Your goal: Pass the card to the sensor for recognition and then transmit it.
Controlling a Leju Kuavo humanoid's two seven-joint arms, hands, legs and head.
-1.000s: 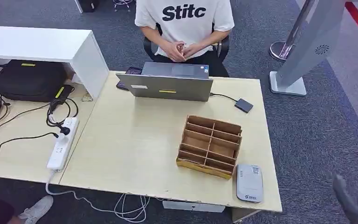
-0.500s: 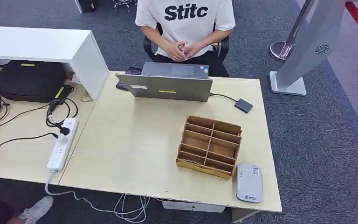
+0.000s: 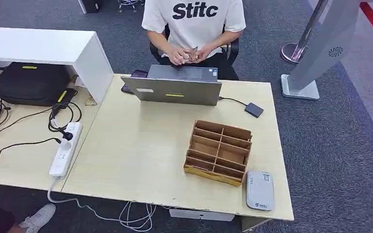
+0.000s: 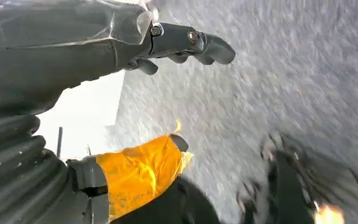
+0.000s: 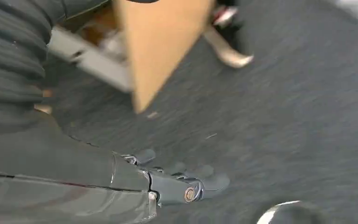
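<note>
You have both arms hanging beside the desk (image 3: 141, 145), with nothing in either hand. The left hand (image 4: 186, 44) and the right hand (image 5: 177, 179) both show loosely spread fingers over grey carpet (image 5: 284, 93).

The card reader (image 3: 259, 190) lies flat at the desk's near right corner, just beside the cardboard organiser (image 3: 218, 152), whose slots look empty. No card lies on the reader or desk. The seated person's hands (image 3: 187, 54) seem to hold something small, possibly the card; you cannot tell for sure.

This fits either a card awaiting pickup or one scanned and handed across, so judge progress cautiously.
</note>
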